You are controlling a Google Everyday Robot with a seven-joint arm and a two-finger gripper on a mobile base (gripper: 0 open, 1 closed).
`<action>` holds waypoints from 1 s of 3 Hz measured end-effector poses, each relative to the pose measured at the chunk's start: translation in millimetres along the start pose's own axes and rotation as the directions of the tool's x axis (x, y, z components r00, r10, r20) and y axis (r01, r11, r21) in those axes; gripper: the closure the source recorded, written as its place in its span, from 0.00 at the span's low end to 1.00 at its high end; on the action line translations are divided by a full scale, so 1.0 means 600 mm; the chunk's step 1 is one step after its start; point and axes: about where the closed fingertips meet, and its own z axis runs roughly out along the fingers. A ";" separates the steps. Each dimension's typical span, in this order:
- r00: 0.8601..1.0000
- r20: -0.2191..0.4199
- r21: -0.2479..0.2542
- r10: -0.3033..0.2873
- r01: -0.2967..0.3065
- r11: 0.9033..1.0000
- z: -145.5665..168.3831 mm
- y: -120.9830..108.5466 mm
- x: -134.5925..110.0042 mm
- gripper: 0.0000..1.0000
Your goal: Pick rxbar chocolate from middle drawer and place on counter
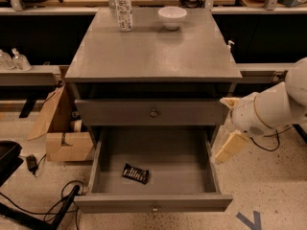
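The rxbar chocolate (135,173) is a small black bar lying flat on the floor of the open middle drawer (153,202), left of centre and near the front. The drawer is pulled far out of the grey cabinet. The counter (153,51) is the cabinet's flat grey top. My gripper (226,151) hangs at the end of the white arm, at the drawer's right side wall, well to the right of the bar and above it. It holds nothing that I can see.
A clear plastic bottle (124,7) and a white bowl (172,17) stand at the back of the counter. The shut drawer above has a round knob (153,113). A cardboard box (67,138) and cables (43,205) lie on the floor at the left.
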 end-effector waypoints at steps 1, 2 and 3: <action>0.996 0.089 0.063 -0.014 0.009 0.998 0.079 -0.031 0.008 0.00; 0.990 0.142 0.117 0.002 -0.019 0.993 0.147 -0.056 0.020 0.00; 0.990 0.142 0.122 0.001 -0.019 0.992 0.146 -0.058 0.019 0.00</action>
